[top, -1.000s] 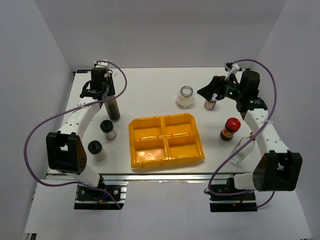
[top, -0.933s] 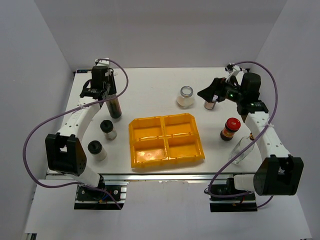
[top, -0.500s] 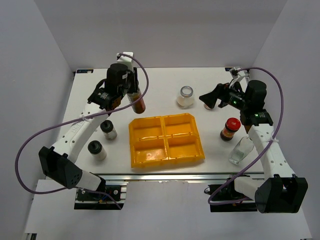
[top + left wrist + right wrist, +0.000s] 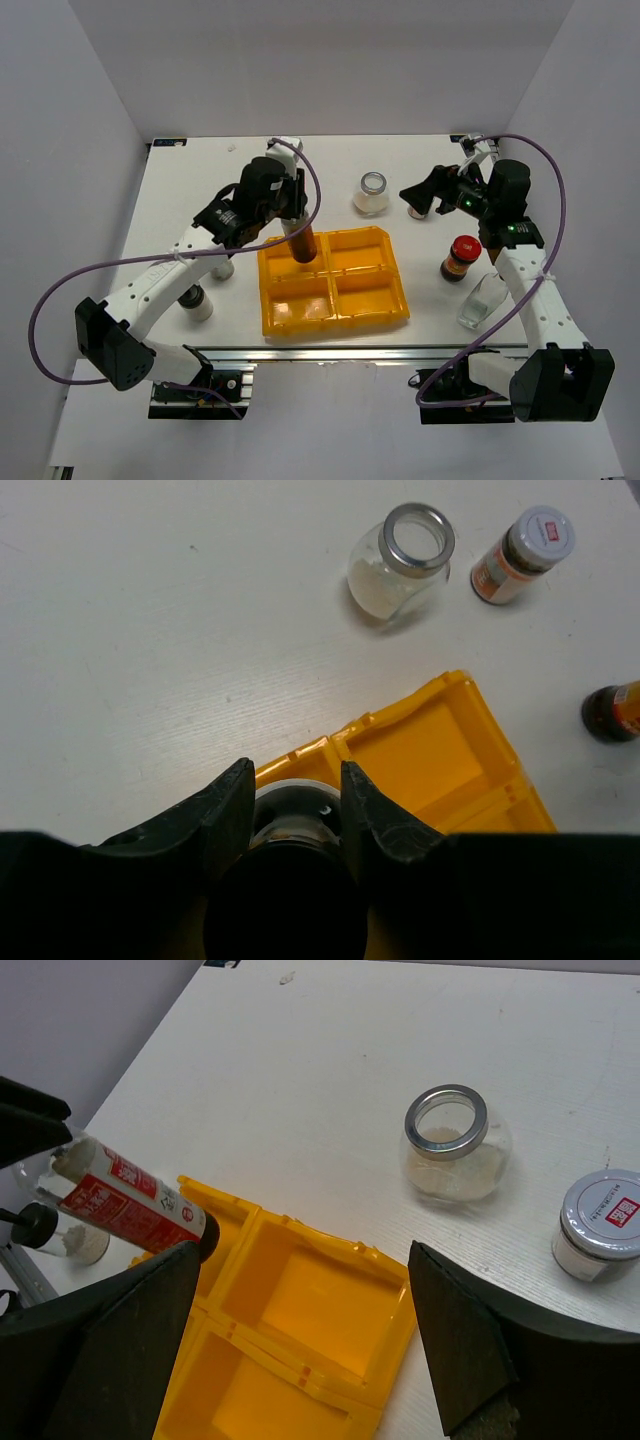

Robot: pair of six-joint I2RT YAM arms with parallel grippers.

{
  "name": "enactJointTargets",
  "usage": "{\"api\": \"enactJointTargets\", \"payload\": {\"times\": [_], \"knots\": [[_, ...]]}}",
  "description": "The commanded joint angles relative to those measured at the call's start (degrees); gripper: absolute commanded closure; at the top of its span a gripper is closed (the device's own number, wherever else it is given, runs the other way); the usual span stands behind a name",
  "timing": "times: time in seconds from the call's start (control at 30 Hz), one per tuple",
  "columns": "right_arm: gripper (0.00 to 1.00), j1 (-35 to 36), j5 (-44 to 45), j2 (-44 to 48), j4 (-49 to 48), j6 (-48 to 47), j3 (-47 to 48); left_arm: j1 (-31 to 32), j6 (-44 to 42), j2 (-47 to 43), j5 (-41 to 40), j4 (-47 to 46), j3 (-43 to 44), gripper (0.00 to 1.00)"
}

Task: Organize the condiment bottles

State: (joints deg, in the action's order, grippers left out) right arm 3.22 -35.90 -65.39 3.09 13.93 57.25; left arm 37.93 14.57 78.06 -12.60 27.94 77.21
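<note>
yellow tray [image 4: 365,296] lies under the dark bottle [image 4: 303,243], wide jar [image 4: 372,194] beyond.

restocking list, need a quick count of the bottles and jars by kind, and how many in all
shakers: 2
tall dark bottle: 1
wide clear jar: 1
silver-lidded jar: 1
red-lidded jar: 1
clear bottle: 1
total: 7
</note>
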Motion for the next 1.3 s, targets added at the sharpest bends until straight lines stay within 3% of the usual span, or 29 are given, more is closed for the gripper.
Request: {"api": "enactJointTargets", "payload": {"times": [0.0, 0.47, 0.57, 0.6, 0.7, 0.73, 0.77, 0.87, 0.93, 0.97, 1.07, 1.27], "knots": [[0.11, -0.1, 2.2, -0.4, 0.0, -0.4, -0.2, 0.8, 1.5, -2.7, 0.3, -7.1, -1.0, 1.0], [0.11, -0.1, 7.9, -3.3, 1.7, -5.2, 0.0, 5.8, -2.1, 2.9, -4.1, -16.0, -6.7, 1.0], [0.11, -0.1, 10.2, -4.9, 3.0, -5.9, 0.9, 6.9, -2.4, 4.8, -6.3, -15.6, -6.5, 0.92], [0.11, -0.1, 10.8, -5.5, 3.0, -6.3, 1.0, 7.1, -2.8, 5.5, -6.4, -15.5, -6.5, 0.89], [0.11, -0.1, 11.4, -6.6, 3.4, -6.7, 1.4, 7.7, -3.4, 6.2, -6.3, -15.5, -6.6, 0.66], [0.11, 0.0, 11.5, -6.9, 3.5, -6.9, 1.6, 7.9, -3.5, 6.2, -6.3, -15.2, -6.7, 0.49], [0.1, 0.0, 11.6, -7.1, 3.8, -7.2, 1.8, 8.1, -3.7, 6.1, -6.4, -15.0, -6.7, 0.41], [0.11, 0.7, 12.7, -7.6, 4.0, -7.7, 2.2, 8.3, -3.9, 5.3, -6.6, -14.1, -6.6, 0.24], [0.11, 1.0, 12.6, -7.5, 3.9, -7.8, 2.2, 8.4, -3.9, 4.5, -7.0, -13.2, -6.5, 0.19], [0.11, 1.0, 12.4, -7.4, 3.9, -7.9, 2.2, 8.5, -3.9, 4.1, -7.1, -12.9, -6.5, 0.05], [0.11, 1.1, 13.5, -7.0, 5.2, -7.7, 2.9, 8.5, -2.6, 2.6, -8.2, -10.6, -5.9, 0.02], [0.11, 1.3, 24.5, -3.3, 10.2, -5.4, 4.6, 8.5, 0.3, -3.6, -10.7, -5.9, -5.4, 0.02]]}}
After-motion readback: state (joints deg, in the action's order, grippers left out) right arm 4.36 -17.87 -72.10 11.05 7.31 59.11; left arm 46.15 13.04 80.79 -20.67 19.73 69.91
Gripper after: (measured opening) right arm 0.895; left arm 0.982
